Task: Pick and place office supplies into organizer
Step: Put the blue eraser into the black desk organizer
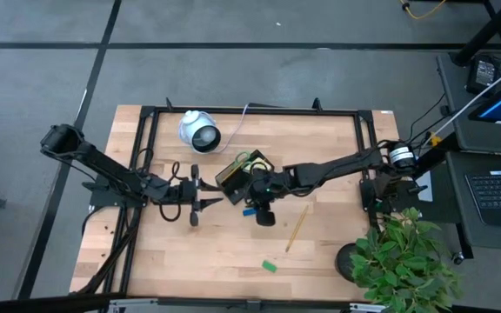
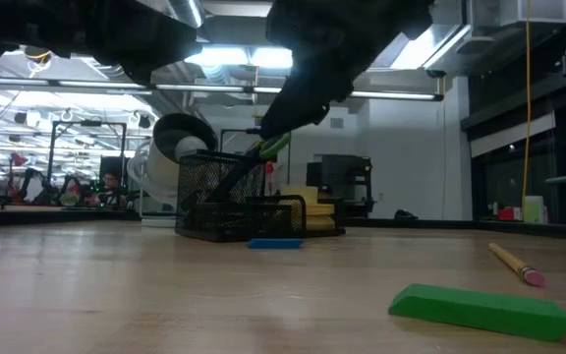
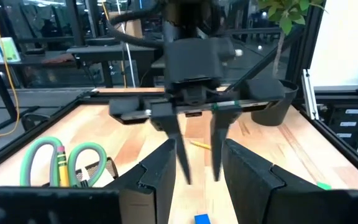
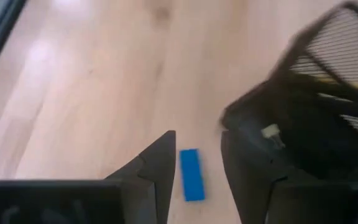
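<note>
1. Hovering just above the table, the right gripper [image 4: 194, 165] points down at a slant with its fingers parted and nothing between them; the small blue block [image 4: 192, 174] lies flat on the wood directly below the gap.
2. Seen from above, that right gripper [image 1: 263, 211] sits just beside the black mesh organizer [image 1: 236, 176], which stands close on the side toward the table's far edge.
3. Green-handled scissors [image 3: 73, 160] and a pencil with a pink eraser [image 3: 61, 167] stand upright in the organizer, handles up.
4. A yellow sticky-note pad [image 2: 308, 214] shows in the organizer's low compartment in the low view.
5. The left gripper [image 1: 200, 200] waits near the organizer's left side, facing the right gripper, its fingers apart and empty.
6. A second wooden pencil [image 1: 297, 229] lies on the table a little to the right of the right gripper.
7. The small green block [image 1: 270, 266] rests nearer the table's front edge, well apart from both grippers.
8. A white round device [image 1: 199, 131] with a cable sits near the far edge, beyond the left gripper.
</note>
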Robot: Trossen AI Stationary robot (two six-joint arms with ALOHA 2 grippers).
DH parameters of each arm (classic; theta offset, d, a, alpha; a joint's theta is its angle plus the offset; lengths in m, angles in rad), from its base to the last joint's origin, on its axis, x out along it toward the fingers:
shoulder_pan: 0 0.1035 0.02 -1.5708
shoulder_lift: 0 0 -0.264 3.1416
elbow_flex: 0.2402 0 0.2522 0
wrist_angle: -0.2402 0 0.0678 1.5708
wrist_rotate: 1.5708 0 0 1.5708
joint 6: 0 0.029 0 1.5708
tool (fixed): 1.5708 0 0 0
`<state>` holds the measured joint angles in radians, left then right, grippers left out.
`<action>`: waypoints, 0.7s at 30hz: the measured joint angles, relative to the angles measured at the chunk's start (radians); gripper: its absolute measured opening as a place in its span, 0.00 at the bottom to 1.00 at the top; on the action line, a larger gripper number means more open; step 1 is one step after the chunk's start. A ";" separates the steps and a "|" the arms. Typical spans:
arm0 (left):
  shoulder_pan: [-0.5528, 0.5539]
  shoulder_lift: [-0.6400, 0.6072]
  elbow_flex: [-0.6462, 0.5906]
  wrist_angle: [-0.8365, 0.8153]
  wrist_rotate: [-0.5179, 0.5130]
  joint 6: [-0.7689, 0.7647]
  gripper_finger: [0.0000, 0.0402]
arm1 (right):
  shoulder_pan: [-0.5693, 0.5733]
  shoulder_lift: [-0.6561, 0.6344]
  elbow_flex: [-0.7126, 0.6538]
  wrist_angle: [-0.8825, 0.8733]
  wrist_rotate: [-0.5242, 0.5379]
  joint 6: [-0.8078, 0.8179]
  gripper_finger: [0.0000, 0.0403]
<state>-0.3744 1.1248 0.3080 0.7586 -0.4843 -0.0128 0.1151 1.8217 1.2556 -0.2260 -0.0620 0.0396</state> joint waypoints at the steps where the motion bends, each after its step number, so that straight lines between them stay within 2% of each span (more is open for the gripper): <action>1: 0.000 0.000 0.000 0.000 0.000 0.000 0.31 | 0.002 0.000 0.000 -0.007 -0.025 -0.026 0.33; 4: 0.000 0.000 0.000 0.000 -0.002 0.000 0.31 | 0.009 0.020 0.001 -0.006 -0.069 -0.076 0.33; 14: 0.000 0.000 0.000 -0.008 -0.004 0.000 0.31 | 0.010 0.116 0.000 -0.004 -0.068 -0.080 0.33; 21: 0.000 0.000 0.000 -0.025 -0.045 -0.024 0.31 | 0.008 0.163 0.000 -0.007 -0.043 -0.096 0.33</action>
<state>-0.3740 1.1252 0.3080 0.7340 -0.5289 -0.0372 0.1234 1.9850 1.2552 -0.2327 -0.1049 -0.0563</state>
